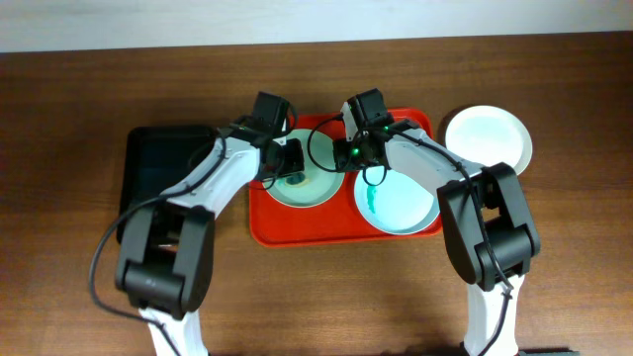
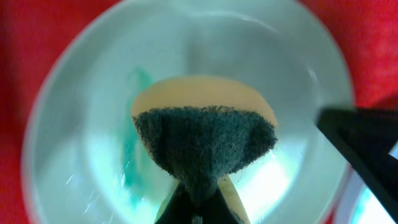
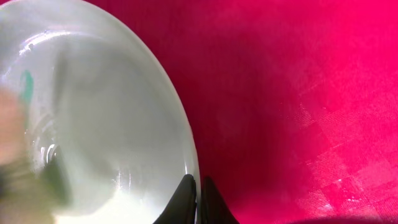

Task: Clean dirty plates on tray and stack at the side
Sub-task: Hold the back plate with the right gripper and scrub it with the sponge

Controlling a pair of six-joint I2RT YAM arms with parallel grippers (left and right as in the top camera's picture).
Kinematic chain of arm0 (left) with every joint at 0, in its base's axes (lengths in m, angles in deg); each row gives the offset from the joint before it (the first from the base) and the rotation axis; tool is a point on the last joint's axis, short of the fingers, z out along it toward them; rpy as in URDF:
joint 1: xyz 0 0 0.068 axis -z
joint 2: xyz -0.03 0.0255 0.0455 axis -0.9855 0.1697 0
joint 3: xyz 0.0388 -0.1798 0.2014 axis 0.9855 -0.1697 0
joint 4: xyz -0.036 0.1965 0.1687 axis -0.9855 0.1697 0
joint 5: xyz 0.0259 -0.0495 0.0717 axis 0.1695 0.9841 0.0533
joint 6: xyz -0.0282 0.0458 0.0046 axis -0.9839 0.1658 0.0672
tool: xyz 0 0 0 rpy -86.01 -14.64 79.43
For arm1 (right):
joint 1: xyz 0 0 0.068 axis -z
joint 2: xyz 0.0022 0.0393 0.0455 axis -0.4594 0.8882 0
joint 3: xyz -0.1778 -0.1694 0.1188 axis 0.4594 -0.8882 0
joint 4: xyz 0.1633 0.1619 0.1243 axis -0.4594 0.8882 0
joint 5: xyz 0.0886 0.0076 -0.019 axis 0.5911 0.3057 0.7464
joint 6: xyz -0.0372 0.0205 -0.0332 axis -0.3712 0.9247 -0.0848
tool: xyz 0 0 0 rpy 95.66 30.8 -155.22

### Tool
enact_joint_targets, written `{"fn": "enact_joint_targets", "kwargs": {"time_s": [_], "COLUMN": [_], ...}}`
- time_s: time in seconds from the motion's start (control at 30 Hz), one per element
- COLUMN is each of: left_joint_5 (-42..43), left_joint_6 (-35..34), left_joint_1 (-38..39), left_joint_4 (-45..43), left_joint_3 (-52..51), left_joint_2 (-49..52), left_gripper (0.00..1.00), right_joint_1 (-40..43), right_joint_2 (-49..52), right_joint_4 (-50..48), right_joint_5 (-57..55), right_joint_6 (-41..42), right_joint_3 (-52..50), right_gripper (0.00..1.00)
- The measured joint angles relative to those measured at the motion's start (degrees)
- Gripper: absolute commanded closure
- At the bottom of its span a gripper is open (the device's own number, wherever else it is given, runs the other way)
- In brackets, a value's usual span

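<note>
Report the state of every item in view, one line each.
left plate: on the tray, teal smear, under the sponge
right plate: on the tray, teal smear, untouched
third plate: on the table beside the tray, no smear visible
tray: holds two plates
sponge: clamped, scouring side showing
left gripper: shut on sponge
right gripper: shut on left plate's rim
black tray: flat on table
</note>
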Motion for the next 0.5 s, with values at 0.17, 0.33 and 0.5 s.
{"fn": "enact_joint_targets", "kwargs": {"time_s": [0.17,0.33,0.5], "left_joint_5": [1.9,-2.6,-15.6], "left_joint_6": [-0.6,-0.6,-0.6], "left_joint_1": [-0.2,0.2,-0.3], "left_joint_4": [-4.9,-1.9,6.7], "left_joint_3": [0.0,0.9,3.8], "left_joint_2": [3.4,3.9,4.1], "left_gripper": [1.00,1.00,1.00], "right_joint_1": [0.0,0.0,-0.2], "right_joint_2": [0.0,0.0,0.0], "right_joint_4": [0.0,0.0,0.0], "right_joint_5": [0.0,0.4,0.6], "right_joint_6": [0.4,0.4,0.5], "right_joint_3": [0.0,0.0,0.0], "right_gripper": [0.96,0.96,0.96]}}
